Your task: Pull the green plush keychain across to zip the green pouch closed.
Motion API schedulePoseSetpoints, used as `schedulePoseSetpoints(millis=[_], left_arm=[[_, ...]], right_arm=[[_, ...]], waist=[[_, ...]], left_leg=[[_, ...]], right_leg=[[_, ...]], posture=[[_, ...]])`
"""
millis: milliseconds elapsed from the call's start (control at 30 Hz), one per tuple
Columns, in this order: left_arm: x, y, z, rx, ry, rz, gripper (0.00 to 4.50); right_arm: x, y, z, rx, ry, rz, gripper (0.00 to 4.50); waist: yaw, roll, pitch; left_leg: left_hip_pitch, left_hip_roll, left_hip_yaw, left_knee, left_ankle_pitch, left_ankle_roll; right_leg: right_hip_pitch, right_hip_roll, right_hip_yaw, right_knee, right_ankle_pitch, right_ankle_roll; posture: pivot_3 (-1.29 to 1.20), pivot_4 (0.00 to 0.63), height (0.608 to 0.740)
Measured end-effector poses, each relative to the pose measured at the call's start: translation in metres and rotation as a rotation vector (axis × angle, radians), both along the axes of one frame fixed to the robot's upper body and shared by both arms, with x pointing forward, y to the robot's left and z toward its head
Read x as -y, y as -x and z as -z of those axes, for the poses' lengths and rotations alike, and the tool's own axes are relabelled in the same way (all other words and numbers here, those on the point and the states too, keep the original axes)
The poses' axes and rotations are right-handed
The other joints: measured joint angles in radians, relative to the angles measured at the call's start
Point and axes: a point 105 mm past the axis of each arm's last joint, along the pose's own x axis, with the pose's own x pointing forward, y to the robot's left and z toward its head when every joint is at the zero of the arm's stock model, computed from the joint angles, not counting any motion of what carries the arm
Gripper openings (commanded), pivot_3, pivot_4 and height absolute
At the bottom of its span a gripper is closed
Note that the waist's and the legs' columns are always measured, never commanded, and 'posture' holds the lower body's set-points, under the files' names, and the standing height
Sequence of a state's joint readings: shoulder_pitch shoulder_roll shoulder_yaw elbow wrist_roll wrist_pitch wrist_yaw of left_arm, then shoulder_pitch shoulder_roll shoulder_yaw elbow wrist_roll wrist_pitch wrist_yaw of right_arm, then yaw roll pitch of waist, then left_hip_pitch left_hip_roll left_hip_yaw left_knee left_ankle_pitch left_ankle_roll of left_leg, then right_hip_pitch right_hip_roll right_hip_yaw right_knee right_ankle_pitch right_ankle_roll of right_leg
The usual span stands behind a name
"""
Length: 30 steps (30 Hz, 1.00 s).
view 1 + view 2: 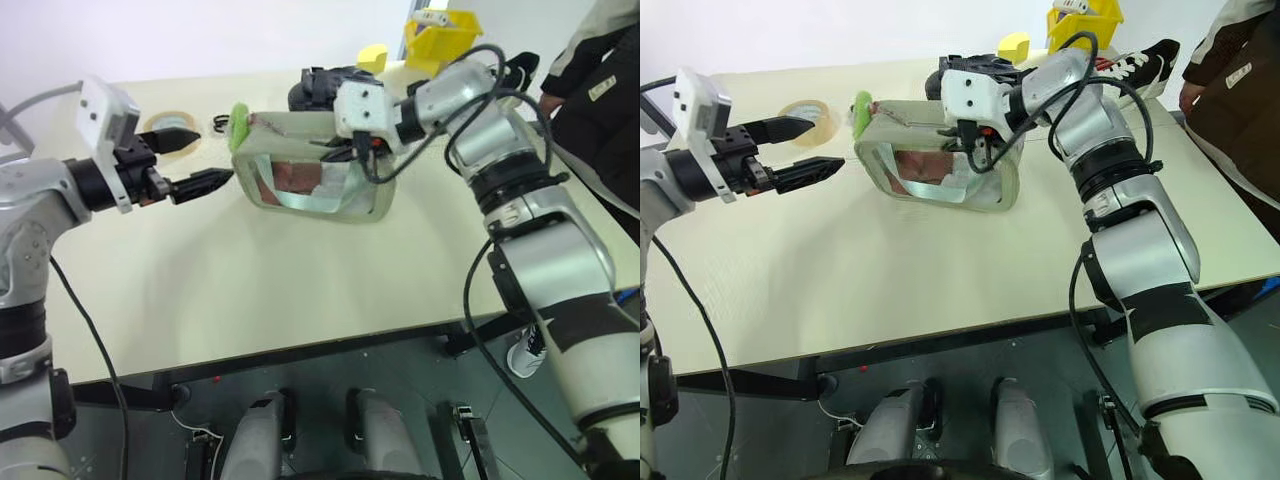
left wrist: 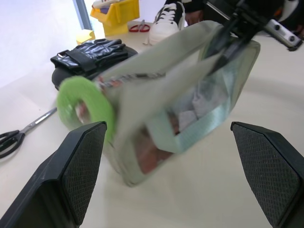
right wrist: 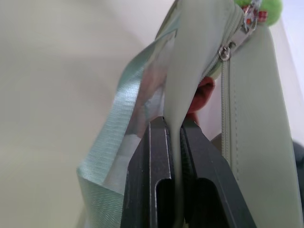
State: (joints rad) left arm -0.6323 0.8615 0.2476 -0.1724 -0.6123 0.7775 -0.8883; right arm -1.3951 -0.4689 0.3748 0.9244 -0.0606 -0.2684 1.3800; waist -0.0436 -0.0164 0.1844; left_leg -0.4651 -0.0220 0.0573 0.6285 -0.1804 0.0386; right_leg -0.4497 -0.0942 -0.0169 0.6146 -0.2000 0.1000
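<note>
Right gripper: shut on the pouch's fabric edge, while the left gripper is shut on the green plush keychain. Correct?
Not quite. The left gripper is open, fingers spread wide, with the green plush keychain ahead of it and not gripped; the left wrist view shows this. The right gripper is indeed shut on the fabric edge of the green pouch.

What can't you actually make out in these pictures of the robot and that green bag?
- Green pouch: its contents are red and white blurs behind the clear side in the left wrist view.
- Right gripper: its arm hides where it pinches the pouch in both eye views.
- Green plush keychain: its link to the zipper is blurred.
</note>
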Motion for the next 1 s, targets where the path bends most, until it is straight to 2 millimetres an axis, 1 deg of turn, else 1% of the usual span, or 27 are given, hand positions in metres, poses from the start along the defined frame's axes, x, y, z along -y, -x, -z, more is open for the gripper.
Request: schedulePoseSetpoints(millis=[100,167,267,367,500,600,633,700,767,867,1000], left_arm=[[0.003,0.002,-0.001,0.005,0.001,0.012,4.5],[0.007,0.004,-0.002,0.013,0.0,0.025,4.5],[0.014,0.003,0.001,-0.002,0.018,0.047,4.5],[0.024,0.001,0.007,-0.023,0.038,0.068,4.5],[0.028,0.002,0.007,-0.024,0.053,0.079,4.5],[0.027,0.002,0.008,-0.03,0.054,0.077,4.5],[0.026,0.001,0.009,-0.035,0.058,0.075,4.5],[0.025,-0.003,0.008,-0.039,0.063,0.073,4.5],[0.025,-0.007,0.006,-0.039,0.06,0.075,4.5],[0.026,-0.01,0.002,-0.025,0.055,0.093,4.5],[0.025,-0.012,0.0,-0.017,0.048,0.092,4.5]], right_arm=[[0.013,0.004,0.019,0.001,0.043,-0.046,0.06],[0.015,0.005,0.019,0.018,0.049,-0.054,0.06],[0.022,0.001,0.018,0.011,0.028,-0.015,1.04],[0.035,-0.008,0.016,-0.013,-0.01,0.091,2.48],[0.05,-0.013,0.009,-0.03,-0.067,0.214,2.48],[0.052,-0.007,-0.012,-0.005,-0.092,0.262,2.48],[0.048,-0.004,-0.02,0.0,-0.113,0.276,2.48],[0.039,0.001,-0.029,-0.005,-0.143,0.29,2.48],[0.023,0.005,-0.034,-0.015,-0.179,0.286,2.48],[-0.003,0.007,-0.031,-0.048,-0.229,0.277,2.48],[-0.031,-0.002,-0.021,-0.084,-0.268,0.282,2.48]], waist=[[0.002,0.0,0.0],[0.002,0.001,0.0],[0.007,0.001,0.0],[0.011,0.0,0.0],[0.009,0.001,0.001],[0.007,0.001,0.001],[0.004,0.001,0.001],[0.001,0.001,0.001],[0.001,0.001,0.001],[0.002,0.001,0.001],[0.002,0.001,0.001]], left_leg=[[0.005,0.0,-0.001,0.0,0.0,-0.001],[0.005,0.0,-0.002,0.0,-0.001,-0.002],[0.005,0.0,-0.002,0.001,-0.001,-0.002],[0.005,0.0,-0.003,0.001,-0.001,-0.003],[0.005,0.0,-0.003,0.0,-0.001,-0.003],[0.005,0.0,-0.003,0.0,-0.001,-0.004],[0.005,0.0,-0.003,0.0,-0.001,-0.004],[0.005,0.001,-0.003,0.0,-0.001,-0.004],[0.005,0.0,-0.003,0.0,-0.001,-0.004],[0.005,0.0,-0.003,0.0,-0.001,-0.004],[0.005,0.0,-0.004,0.0,-0.001,-0.004]], right_leg=[[0.006,0.0,-0.001,-0.001,0.0,0.0],[0.007,-0.001,-0.001,-0.001,0.0,0.0],[0.007,-0.001,-0.001,-0.001,0.0,0.0],[0.007,-0.002,-0.003,-0.001,0.0,0.0],[0.006,-0.003,-0.003,0.0,0.0,0.0],[0.005,-0.003,-0.003,0.0,0.0,0.0],[0.005,-0.004,-0.003,0.0,0.0,0.0],[0.005,-0.004,-0.003,0.0,0.0,0.0],[0.005,-0.004,-0.003,0.0,0.0,0.0],[0.005,-0.004,-0.004,0.0,0.0,0.0],[0.006,-0.003,-0.006,0.0,0.0,0.0]], posture=[[0.0,0.15,0.74],[0.0,0.15,0.74],[0.0,0.15,0.74],[0.0,0.15,0.74],[0.0,0.15,0.74],[0.0,0.15,0.74],[0.0,0.15,0.74],[0.0,0.15,0.74],[0.0,0.15,0.74],[0.0,0.15,0.74],[0.0,0.15,0.74]])
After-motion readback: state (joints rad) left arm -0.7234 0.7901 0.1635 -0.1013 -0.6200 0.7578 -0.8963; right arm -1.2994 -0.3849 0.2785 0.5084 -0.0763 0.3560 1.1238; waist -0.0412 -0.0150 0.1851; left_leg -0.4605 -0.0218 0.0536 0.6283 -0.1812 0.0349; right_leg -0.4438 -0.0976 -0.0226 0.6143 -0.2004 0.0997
